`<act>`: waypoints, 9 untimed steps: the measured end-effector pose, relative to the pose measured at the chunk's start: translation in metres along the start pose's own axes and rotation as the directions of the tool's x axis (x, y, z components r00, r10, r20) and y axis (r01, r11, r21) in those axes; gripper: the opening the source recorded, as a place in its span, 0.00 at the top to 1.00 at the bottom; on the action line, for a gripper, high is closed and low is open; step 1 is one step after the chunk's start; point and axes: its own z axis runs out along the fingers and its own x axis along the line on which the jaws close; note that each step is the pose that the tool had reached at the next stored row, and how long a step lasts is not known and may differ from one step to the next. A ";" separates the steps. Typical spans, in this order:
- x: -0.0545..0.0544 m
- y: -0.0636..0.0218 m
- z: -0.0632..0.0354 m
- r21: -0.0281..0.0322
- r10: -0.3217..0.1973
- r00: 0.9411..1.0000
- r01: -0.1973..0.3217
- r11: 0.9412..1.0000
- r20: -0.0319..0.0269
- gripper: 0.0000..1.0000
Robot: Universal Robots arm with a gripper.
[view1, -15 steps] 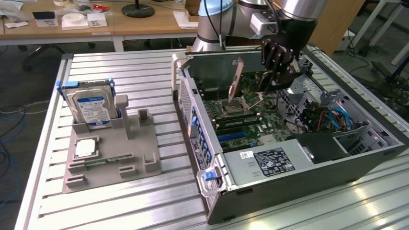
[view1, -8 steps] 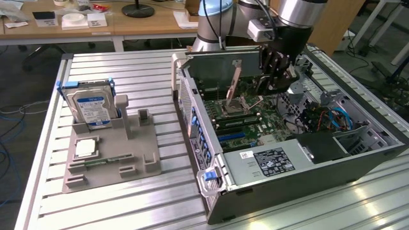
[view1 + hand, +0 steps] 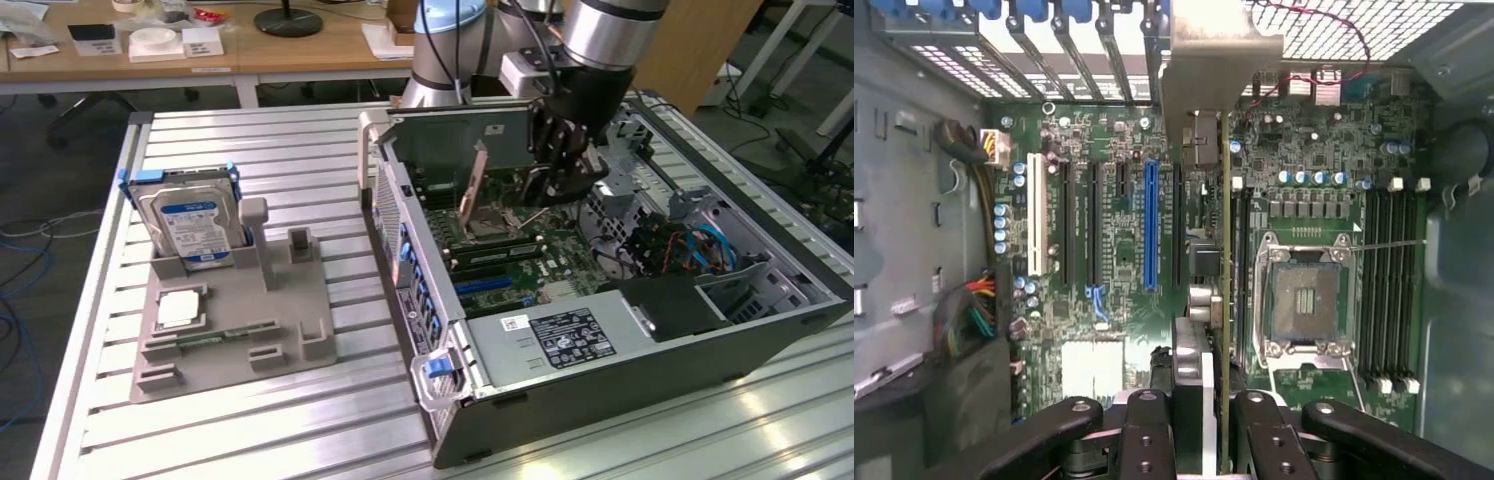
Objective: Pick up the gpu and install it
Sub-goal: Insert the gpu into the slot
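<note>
Green circuit board edged with a silver metal bracket, the gpu (image 3: 1225,300) stands on edge between my black fingers (image 3: 1144,440), which pinch it from both sides. My gripper (image 3: 1199,440) hangs inside the open grey metal computer case (image 3: 747,345), on the exterior view's right, with the card held just above the green motherboard (image 3: 1114,270). In the wrist view the card hangs between the long blue expansion slot (image 3: 1150,225) and the square silver processor socket (image 3: 1304,300); whether its lower edge touches the board I cannot tell. Black memory slots (image 3: 1389,290) run beside the socket on the side away from the card.

Also in the case are a silver-grey power supply box with a white-printed black label (image 3: 567,335), its writing too small to read, and blue cables (image 3: 701,245) at the far right.

On the exterior view's left, a grey moulded holder tray (image 3: 314,330) sits on the ribbed aluminium table (image 3: 280,150). Upright in the tray's far slot is a silver hard drive with a blue and white label (image 3: 194,225), the text unreadable. Nearer lie a square silver processor chip (image 3: 180,308) and a narrow green memory stick (image 3: 220,335).
</note>
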 end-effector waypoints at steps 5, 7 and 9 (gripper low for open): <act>0.000 0.0057 0.0091 0.000 0.002 1.000 -0.002 1.000 0.000 0.72; 0.000 0.0069 0.0124 0.001 0.002 1.000 -0.002 1.000 0.000 0.72; 0.000 0.0077 0.0149 0.002 0.002 1.000 -0.002 1.000 0.000 0.72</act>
